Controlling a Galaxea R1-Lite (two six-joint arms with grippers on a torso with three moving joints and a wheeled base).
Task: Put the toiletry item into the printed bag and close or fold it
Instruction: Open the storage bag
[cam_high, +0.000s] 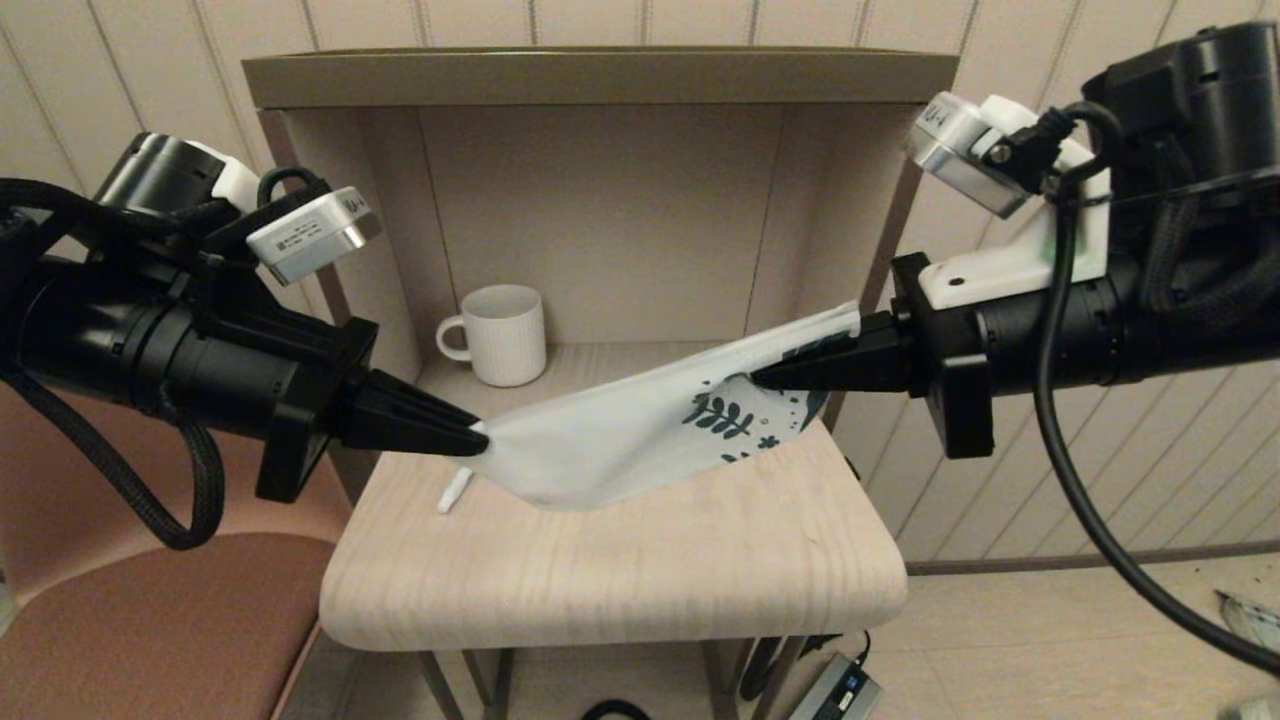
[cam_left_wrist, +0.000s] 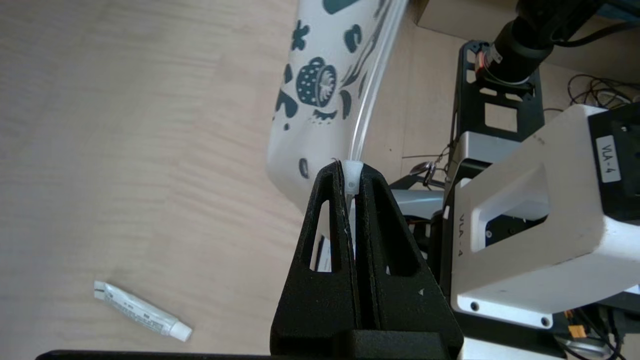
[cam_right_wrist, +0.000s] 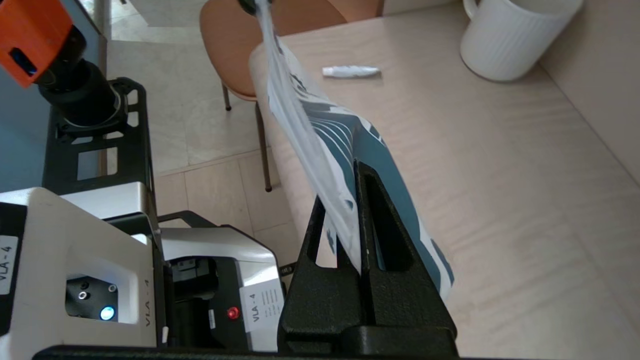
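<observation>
The printed bag (cam_high: 640, 425) hangs stretched above the table between both grippers, white with a dark teal leaf print toward its right end. My left gripper (cam_high: 478, 437) is shut on the bag's left end, pinching the white zip slider (cam_left_wrist: 351, 175) on the clear zip strip. My right gripper (cam_high: 762, 378) is shut on the bag's printed right end (cam_right_wrist: 350, 165). The toiletry item (cam_high: 455, 491), a slim white tube, lies on the table below the left gripper, outside the bag; it also shows as a tube (cam_left_wrist: 142, 311) in the left wrist view and a tube (cam_right_wrist: 351, 71) in the right wrist view.
A ribbed white mug (cam_high: 502, 334) stands at the back left of the light wooden table (cam_high: 620, 580), inside a boxed shelf surround (cam_high: 600, 75). A brown chair (cam_high: 150, 620) sits to the left. A power brick (cam_high: 835, 690) lies on the floor.
</observation>
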